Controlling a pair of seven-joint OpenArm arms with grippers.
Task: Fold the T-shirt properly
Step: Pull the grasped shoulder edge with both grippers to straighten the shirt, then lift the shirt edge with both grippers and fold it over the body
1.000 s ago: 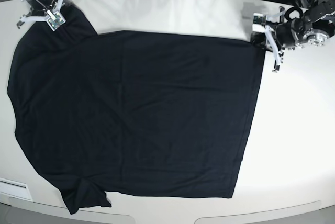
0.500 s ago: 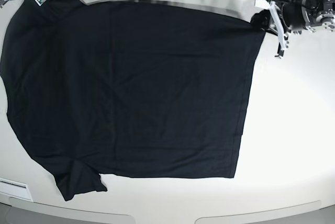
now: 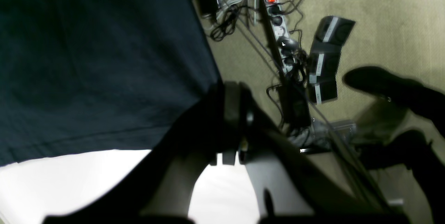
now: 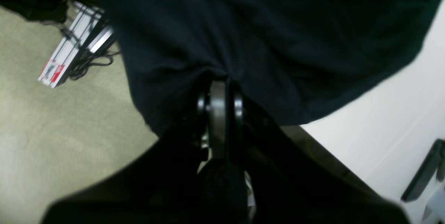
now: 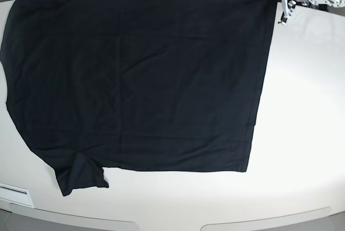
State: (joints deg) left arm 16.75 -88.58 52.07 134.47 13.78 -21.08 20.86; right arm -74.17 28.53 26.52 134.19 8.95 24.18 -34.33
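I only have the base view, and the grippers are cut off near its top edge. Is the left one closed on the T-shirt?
Observer: Yes. The left wrist view shows the left gripper with its jaws shut on a corner of the T-shirt.
Operator: And the right?
Observer: In the right wrist view, the right gripper's jaws are shut on the cloth, with creases running into them.
Operator: Anything on the floor?
Observer: The left wrist view shows a long strip with a red patch among cables.
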